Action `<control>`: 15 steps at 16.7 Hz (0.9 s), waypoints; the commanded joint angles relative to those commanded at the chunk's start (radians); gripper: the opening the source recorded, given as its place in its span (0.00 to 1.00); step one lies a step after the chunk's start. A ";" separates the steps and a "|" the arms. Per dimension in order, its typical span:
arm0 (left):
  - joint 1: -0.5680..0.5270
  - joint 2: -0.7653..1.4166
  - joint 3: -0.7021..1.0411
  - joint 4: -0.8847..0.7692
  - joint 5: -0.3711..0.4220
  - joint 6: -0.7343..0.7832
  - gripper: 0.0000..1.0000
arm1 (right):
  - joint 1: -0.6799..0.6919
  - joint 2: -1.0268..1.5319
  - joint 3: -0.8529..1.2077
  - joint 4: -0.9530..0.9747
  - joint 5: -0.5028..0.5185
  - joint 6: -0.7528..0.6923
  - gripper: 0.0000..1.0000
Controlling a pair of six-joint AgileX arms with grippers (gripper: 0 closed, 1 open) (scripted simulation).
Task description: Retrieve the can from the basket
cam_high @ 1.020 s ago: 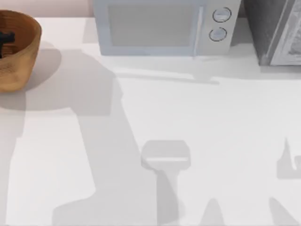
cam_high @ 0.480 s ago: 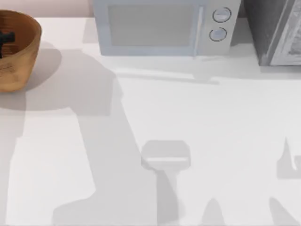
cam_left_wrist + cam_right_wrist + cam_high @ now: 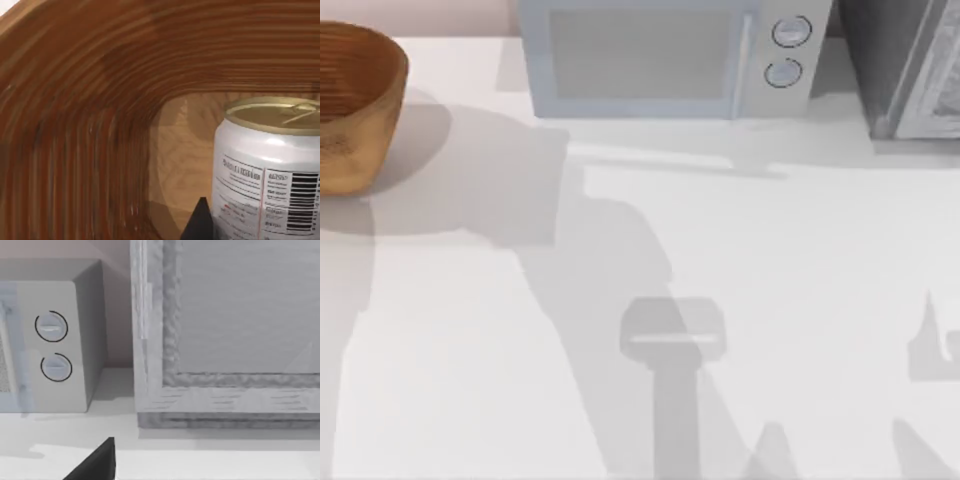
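From above, the basket (image 3: pixel 355 100) sits at the far left of the counter (image 3: pixel 770 300), cut off by the edge of the view. Its ribbed inside wall shows, but not its floor. A microwave (image 3: pixel 660 55) stands along the back, and a grey cabinet (image 3: pixel 910 65) fills the back right corner. Arm shadows cross the white surface.

Through my left wrist camera I am down inside the basket (image 3: pixel 75 125), close against its curved woven wall. The can (image 3: pixel 267 170) stands upright on the basket floor, gold lid up, white side with barcode and small print facing me. One dark tip of my left claw (image 3: pixel 200 222) pokes in just beside the can's lower side, touching or nearly so; I cannot tell which. I also cannot tell whether that claw is spread or clenched.

My right wrist camera looks at the microwave's two dials (image 3: pixel 52 345) and the cabinet (image 3: pixel 225 340). A dark corner of my right claw (image 3: pixel 97 462) hangs over the counter, parked, its state unclear.

I judge this to be the reach-and-grasp step: the can is not yet out. Next I need a firm hold around its sides, then a straight lift clear of the rim.
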State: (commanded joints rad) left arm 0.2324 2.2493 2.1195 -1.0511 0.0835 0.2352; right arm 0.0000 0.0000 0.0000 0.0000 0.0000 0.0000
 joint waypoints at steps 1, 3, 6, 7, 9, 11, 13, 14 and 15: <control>0.004 -0.091 -0.089 0.059 -0.011 0.004 0.00 | 0.000 0.000 0.000 0.000 0.000 0.000 1.00; 0.007 -0.305 -0.299 0.185 -0.032 0.007 0.00 | 0.000 0.000 0.000 0.000 0.000 0.000 1.00; -0.002 -0.698 -0.677 0.382 -0.058 -0.001 0.00 | 0.000 0.000 0.000 0.000 0.000 0.000 1.00; -0.009 -0.843 -0.813 0.449 -0.066 -0.008 0.00 | 0.000 0.000 0.000 0.000 0.000 0.000 1.00; -0.030 -1.137 -1.084 0.578 -0.078 -0.028 0.00 | 0.000 0.000 0.000 0.000 0.000 0.000 1.00; -0.058 -1.415 -1.341 0.698 -0.087 -0.056 0.00 | 0.000 0.000 0.000 0.000 0.000 0.000 1.00; -0.091 -1.656 -1.569 0.803 -0.091 -0.090 0.00 | 0.000 0.000 0.000 0.000 0.000 0.000 1.00; -0.110 -1.761 -1.669 0.848 -0.092 -0.108 0.00 | 0.000 0.000 0.000 0.000 0.000 0.000 1.00; -0.128 -1.856 -1.759 0.890 -0.092 -0.127 0.00 | 0.000 0.000 0.000 0.000 0.000 0.000 1.00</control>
State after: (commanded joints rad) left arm 0.1045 0.3929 0.3605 -0.1616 -0.0088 0.1085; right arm 0.0000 0.0000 0.0000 0.0000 0.0000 0.0000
